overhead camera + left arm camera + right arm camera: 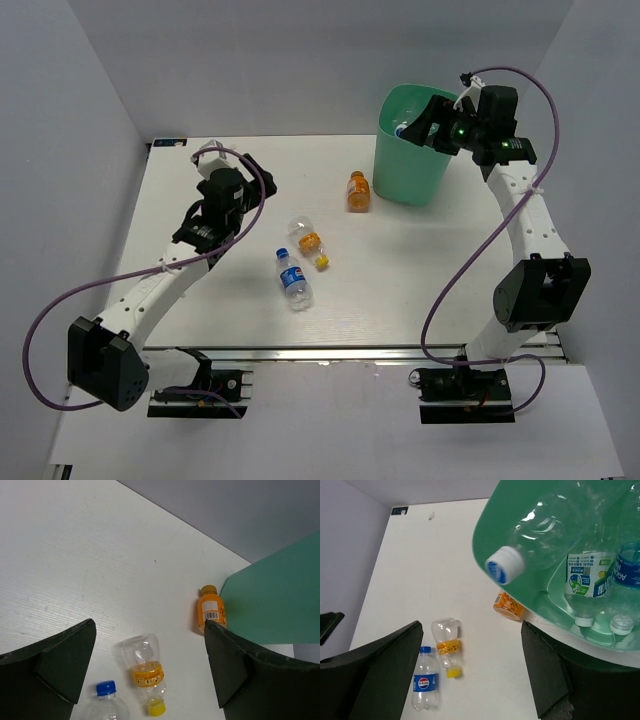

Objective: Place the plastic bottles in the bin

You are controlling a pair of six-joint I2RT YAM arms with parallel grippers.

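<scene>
The mint-green bin (410, 165) stands at the far right. My right gripper (430, 125) hovers over its near rim, open and empty. In the right wrist view the bin (530, 595) holds three clear bottles: one with a blue-and-white cap (540, 535) and two with blue labels (585, 580). A short orange bottle (357, 190) lies beside the bin. A clear bottle with an orange label and yellow cap (309, 240) and a clear blue-label bottle (293, 281) lie mid-table. My left gripper (225, 228) is open and empty, left of them.
White walls close in the table on the left, back and right. The table's near edge runs along the arm bases. The left wrist view shows the orange bottle (211, 609) against the bin wall (275, 600).
</scene>
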